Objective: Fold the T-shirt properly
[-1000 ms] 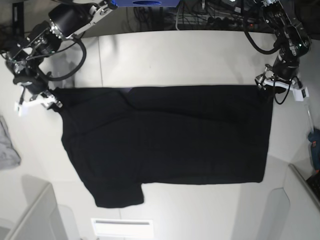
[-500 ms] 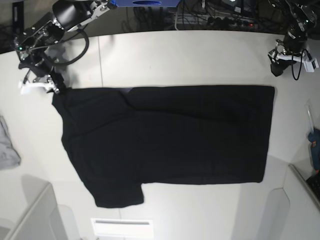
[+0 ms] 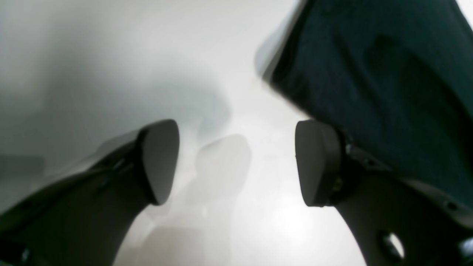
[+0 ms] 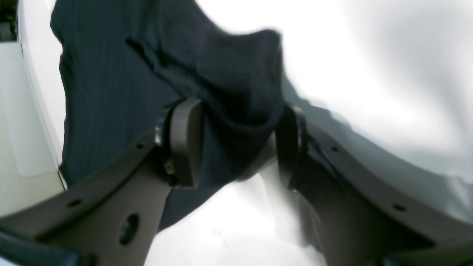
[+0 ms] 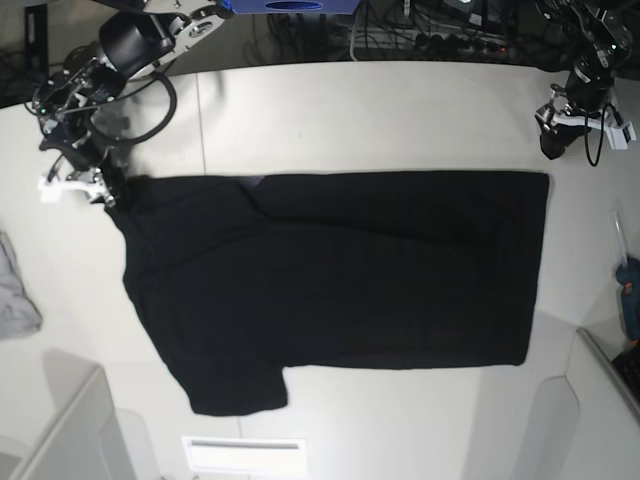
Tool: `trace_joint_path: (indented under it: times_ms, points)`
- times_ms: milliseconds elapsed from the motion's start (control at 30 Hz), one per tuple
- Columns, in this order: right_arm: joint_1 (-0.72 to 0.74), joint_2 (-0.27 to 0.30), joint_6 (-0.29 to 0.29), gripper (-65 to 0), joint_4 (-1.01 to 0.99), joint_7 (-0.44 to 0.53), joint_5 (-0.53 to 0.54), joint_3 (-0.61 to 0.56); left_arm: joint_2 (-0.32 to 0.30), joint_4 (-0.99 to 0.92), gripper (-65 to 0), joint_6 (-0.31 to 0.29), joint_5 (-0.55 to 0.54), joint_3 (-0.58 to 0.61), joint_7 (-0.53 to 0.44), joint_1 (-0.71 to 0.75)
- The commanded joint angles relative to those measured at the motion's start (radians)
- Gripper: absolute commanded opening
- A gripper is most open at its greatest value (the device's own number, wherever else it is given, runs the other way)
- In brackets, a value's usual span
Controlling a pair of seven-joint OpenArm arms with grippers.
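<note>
My right gripper (image 4: 236, 144) straddles a bunched corner of the black T-shirt (image 5: 340, 275), jaws apart; my left gripper (image 3: 236, 162) hangs released, empty.

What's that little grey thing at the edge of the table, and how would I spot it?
Start at the big black T-shirt spread across the white table. Look past its sleeve end to the table's edge: a small crumpled grey cloth lies there alone, pale, partly cut off by the frame.

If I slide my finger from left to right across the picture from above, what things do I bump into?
Small grey cloth → right gripper → black T-shirt → left gripper → blue thing at the table's edge.
</note>
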Motion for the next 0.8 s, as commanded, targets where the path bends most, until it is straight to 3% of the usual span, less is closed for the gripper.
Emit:
trace_joint_path:
  times_ms: [0, 433, 567, 767]
  points:
    - [-0.001, 0.011, -0.003, -35.6, 0.002, -0.008, -0.032, -0.002, -0.015, 0.002, -17.9, -0.007, -0.01, -0.004, -0.013, -0.004]
    - [-0.007, 0.01, -0.003, -35.7, 0.002, -0.011, -0.032, -0.003, -0.035, -0.108, -18.1, -0.001, -0.01, 0.085, -0.011, -0.124]
    - [-0.007, 0.011, -0.003, -35.7, 0.002, -0.011, -0.032, -0.003, -0.036, -0.171, -18.1, 0.04, -0.01, 0.091, -0.013, -0.151]
    - [-0.007, 0.011, -0.003, -35.7, 0.002, -0.011, -0.032, -0.003, -0.036, -0.229, -18.1, 0.046, -0.01, 0.094, -0.013, -0.205]
